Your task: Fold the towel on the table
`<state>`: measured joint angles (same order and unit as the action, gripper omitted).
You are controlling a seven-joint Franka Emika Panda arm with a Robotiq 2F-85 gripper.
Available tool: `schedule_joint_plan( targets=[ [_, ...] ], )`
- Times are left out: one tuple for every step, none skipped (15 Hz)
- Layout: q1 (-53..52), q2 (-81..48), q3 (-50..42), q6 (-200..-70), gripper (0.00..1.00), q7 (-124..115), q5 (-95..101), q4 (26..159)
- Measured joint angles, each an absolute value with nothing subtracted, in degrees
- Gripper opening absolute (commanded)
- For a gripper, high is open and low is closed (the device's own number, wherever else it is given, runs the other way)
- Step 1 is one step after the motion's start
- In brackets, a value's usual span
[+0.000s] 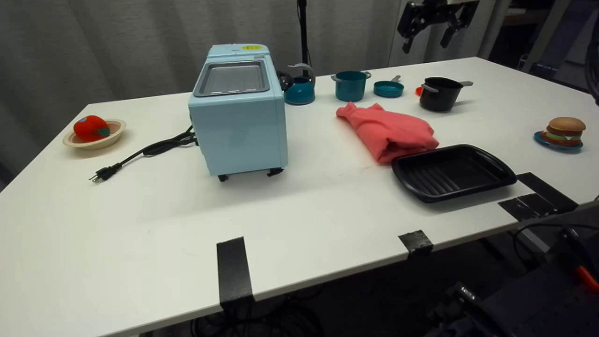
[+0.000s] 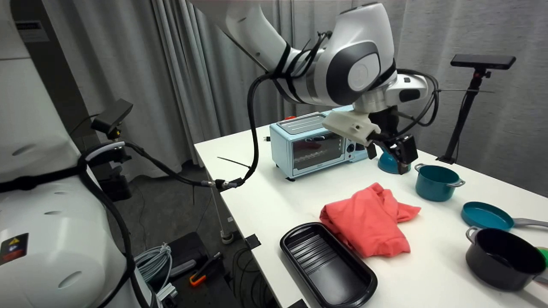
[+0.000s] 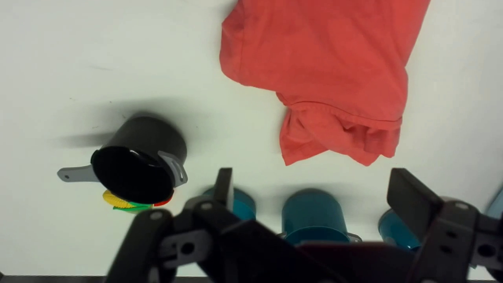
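Observation:
The coral-red towel (image 1: 388, 133) lies rumpled and partly bunched on the white table (image 1: 154, 224), against or just beside the black grill pan. It also shows in an exterior view (image 2: 368, 222). In the wrist view the towel (image 3: 330, 51) fills the upper middle, with a smooth broad part and a crumpled end with loose corners towards the gripper; its far end is cut off by the frame. My gripper (image 3: 312, 173) is open and empty, fingers wide apart. In both exterior views the gripper (image 1: 425, 47) (image 2: 388, 161) hangs well above the table, apart from the towel.
The black grill pan (image 1: 454, 173) sits by the towel near the taped edge. A light blue toaster oven (image 1: 238, 126) stands to one side. A teal pot (image 2: 436, 184), teal pan (image 2: 486, 216), teal kettle (image 1: 299, 91) and black pot (image 3: 145, 153) stand beyond the towel. A toy burger (image 1: 564, 131) is farther off.

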<state>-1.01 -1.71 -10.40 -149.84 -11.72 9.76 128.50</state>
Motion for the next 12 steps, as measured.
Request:
schedule_joint_plan(
  targets=[
    [-0.84,-0.30,-9.98,-149.02,1.00,-11.71,9.77,128.77],
    [-0.62,1.00,-9.54,-148.32,1.00,-11.71,9.78,129.06],
    [-0.41,2.14,-9.11,-147.80,1.00,-11.71,9.80,129.37],
    [-0.20,3.12,-8.68,-147.26,1.00,-11.71,9.82,129.63],
    [0.05,4.02,-8.24,-146.85,1.00,-11.71,9.82,129.87],
    [0.28,4.88,-7.79,-146.46,1.00,-11.71,9.82,130.20],
    [0.43,5.66,-7.39,-146.17,1.00,-11.71,9.82,130.58],
    [0.51,6.33,-7.09,-146.06,1.00,-11.71,9.82,130.95],
    [0.54,6.77,-6.91,-145.98,1.00,-11.71,9.82,131.21],
    [0.58,6.99,-6.81,-145.96,1.00,-11.71,9.82,131.37],
    [0.63,7.04,-6.76,-145.96,1.00,-11.71,9.82,131.49],
    [0.67,7.05,-6.75,-145.96,1.00,-11.71,9.82,131.59]
  ],
)
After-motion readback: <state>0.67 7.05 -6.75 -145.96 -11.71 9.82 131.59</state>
